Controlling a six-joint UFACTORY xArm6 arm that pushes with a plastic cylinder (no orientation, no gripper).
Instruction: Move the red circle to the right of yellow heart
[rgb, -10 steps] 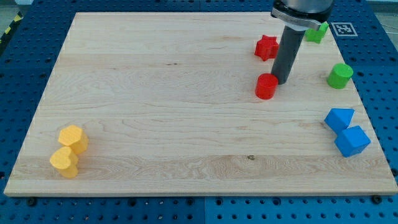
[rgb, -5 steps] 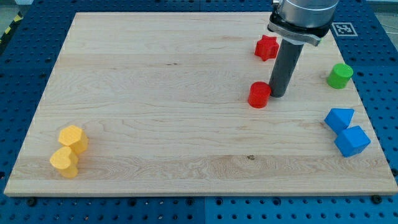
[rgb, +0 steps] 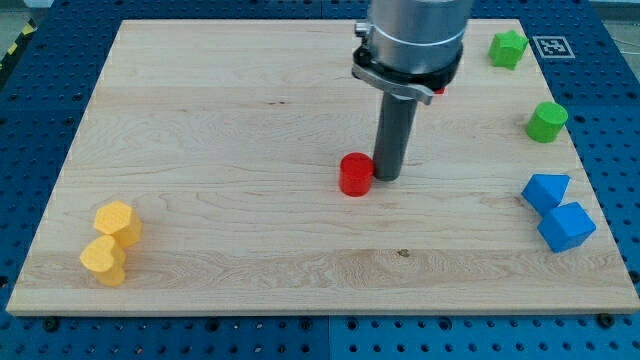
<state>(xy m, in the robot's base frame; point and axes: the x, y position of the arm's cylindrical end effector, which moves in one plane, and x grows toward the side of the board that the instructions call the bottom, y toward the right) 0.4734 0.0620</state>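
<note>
The red circle (rgb: 355, 174) stands near the middle of the wooden board (rgb: 240, 120). My tip (rgb: 388, 178) touches the circle's right side. The yellow heart (rgb: 102, 260) lies at the view's bottom left, far to the left of the circle. A yellow hexagon block (rgb: 118, 222) sits just above the heart, touching it.
A red star (rgb: 437, 92) is mostly hidden behind the arm. A green star (rgb: 507, 48) and a green cylinder (rgb: 546, 121) sit at the view's right top. Two blue blocks (rgb: 546, 190) (rgb: 566, 226) lie at the right edge.
My tip has moved left and down the view, pushing the red circle from the upper right towards the board's middle. The arm now covers the red star.
</note>
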